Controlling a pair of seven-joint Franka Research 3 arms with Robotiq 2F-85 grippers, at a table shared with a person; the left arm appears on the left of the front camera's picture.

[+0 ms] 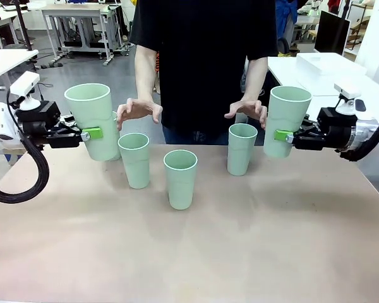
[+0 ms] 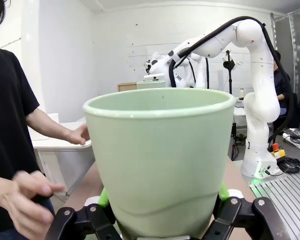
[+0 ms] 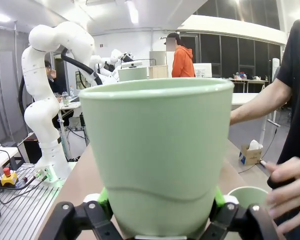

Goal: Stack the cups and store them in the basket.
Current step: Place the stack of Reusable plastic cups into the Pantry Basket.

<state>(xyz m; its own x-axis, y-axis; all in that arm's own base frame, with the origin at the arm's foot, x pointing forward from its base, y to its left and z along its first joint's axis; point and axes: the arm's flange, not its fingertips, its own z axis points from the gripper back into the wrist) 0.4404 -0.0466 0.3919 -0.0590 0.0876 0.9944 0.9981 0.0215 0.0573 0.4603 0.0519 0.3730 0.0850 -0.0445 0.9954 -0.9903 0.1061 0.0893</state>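
Front on, one cup is clamped in the left claw, a second cup in the right claw, and four loose cups are left unstacked on the bench between the claws; in the left wrist view, then the right, each grip is confirmed, nothing stored yet.

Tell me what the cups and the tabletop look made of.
The cups: most likely moulded plastic, matte pale mint green. They have thin even walls, smooth seamless sides and only soft highlights in the wrist views.
The tabletop: pale brown, matte, faintly mottled, with no clear grain. It could be laminate or coated board; the look leaves it open.
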